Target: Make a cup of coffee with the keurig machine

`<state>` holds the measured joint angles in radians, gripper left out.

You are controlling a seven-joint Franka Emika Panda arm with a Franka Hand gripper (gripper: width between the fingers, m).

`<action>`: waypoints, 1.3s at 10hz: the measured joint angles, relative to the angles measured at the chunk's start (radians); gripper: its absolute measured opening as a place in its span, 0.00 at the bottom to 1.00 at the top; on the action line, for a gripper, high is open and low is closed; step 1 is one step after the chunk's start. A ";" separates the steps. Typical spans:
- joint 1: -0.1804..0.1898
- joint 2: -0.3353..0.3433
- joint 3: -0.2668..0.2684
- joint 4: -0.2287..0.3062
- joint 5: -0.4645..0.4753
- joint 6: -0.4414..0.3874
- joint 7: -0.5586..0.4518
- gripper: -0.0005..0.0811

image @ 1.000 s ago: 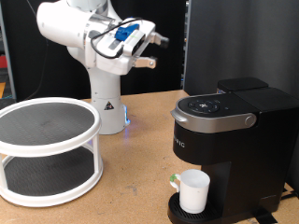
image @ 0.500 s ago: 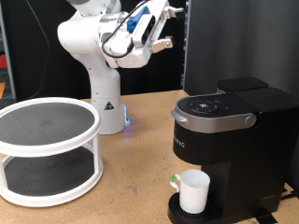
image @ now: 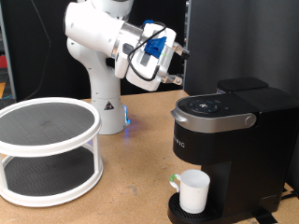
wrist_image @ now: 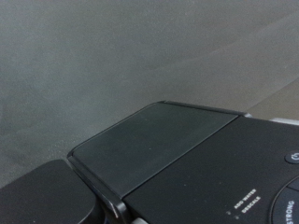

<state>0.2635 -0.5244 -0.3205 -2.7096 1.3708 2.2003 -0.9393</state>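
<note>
The black keurig machine (image: 231, 140) stands at the exterior view's right with its lid down. The white mug (image: 193, 191) stands upright on the machine's drip tray under the spout. My gripper (image: 177, 67) hangs in the air above and to the left of the machine's top, pointing toward it. Its fingers stand apart with nothing between them. The wrist view shows the machine's black top (wrist_image: 168, 149) from close up and the panel behind it, with a round button (wrist_image: 292, 157) at the picture's edge; no fingers show there.
A white two-tier round rack (image: 47, 149) with dark mesh shelves stands at the exterior view's left. The white arm base (image: 106, 105) stands behind it on the wooden table (image: 131, 201). A tall black panel (image: 243, 42) rises behind the machine.
The arm has swung toward the exterior view's right and dropped, bringing the gripper from high above the base to just above the machine's left side. Mug and machine have not moved.
</note>
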 joint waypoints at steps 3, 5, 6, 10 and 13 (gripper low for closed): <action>-0.011 -0.007 0.031 -0.007 -0.078 0.071 -0.051 1.00; -0.048 -0.023 0.106 -0.014 -0.311 0.135 -0.021 1.00; -0.078 -0.033 0.135 -0.012 -0.464 0.105 0.016 1.00; -0.143 -0.040 0.182 0.010 -0.774 -0.010 0.102 1.00; -0.208 -0.023 0.317 0.018 -1.136 -0.023 0.199 1.00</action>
<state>0.0551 -0.5478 -0.0034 -2.6915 0.2346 2.1775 -0.7404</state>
